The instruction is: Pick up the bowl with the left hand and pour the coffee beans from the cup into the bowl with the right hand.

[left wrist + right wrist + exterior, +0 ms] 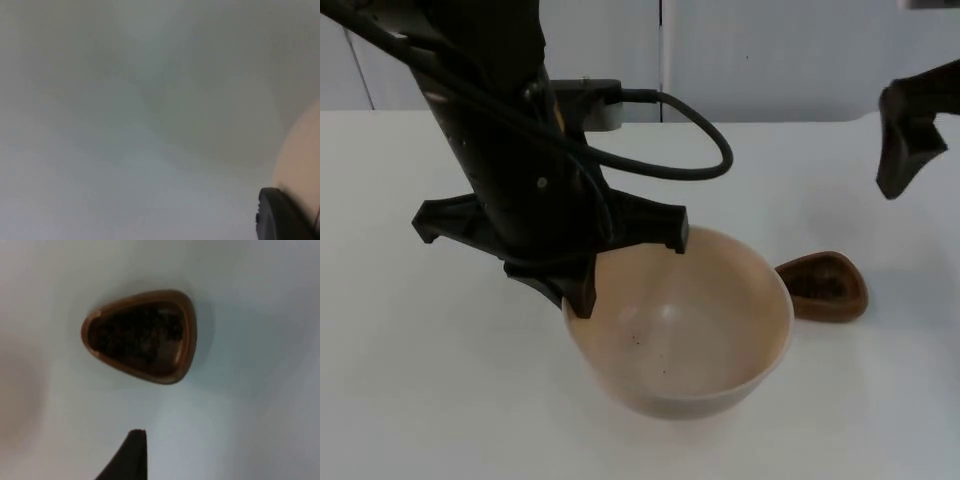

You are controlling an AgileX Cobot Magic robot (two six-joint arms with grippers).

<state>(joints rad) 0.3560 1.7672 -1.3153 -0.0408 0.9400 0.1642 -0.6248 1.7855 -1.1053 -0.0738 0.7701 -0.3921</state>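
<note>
A large beige bowl (690, 320) is held above the white table by my left gripper (582, 292), which is shut on its left rim. The bowl's inside holds only a couple of dark specks. The left wrist view has the bowl's outer wall (300, 155) beside one black fingertip (280, 215). A small brown three-cornered cup (823, 287) with dark coffee beans in it stands on the table just right of the bowl. My right gripper (905, 165) hangs open above and behind the cup, apart from it. Its wrist view looks straight down on the cup (142, 335), with one fingertip (131, 455) near it.
The white table top (410, 380) runs back to the grey partition wall (770, 50). The left arm's black body (510, 170) stands over the table's left middle and hides what lies beneath it.
</note>
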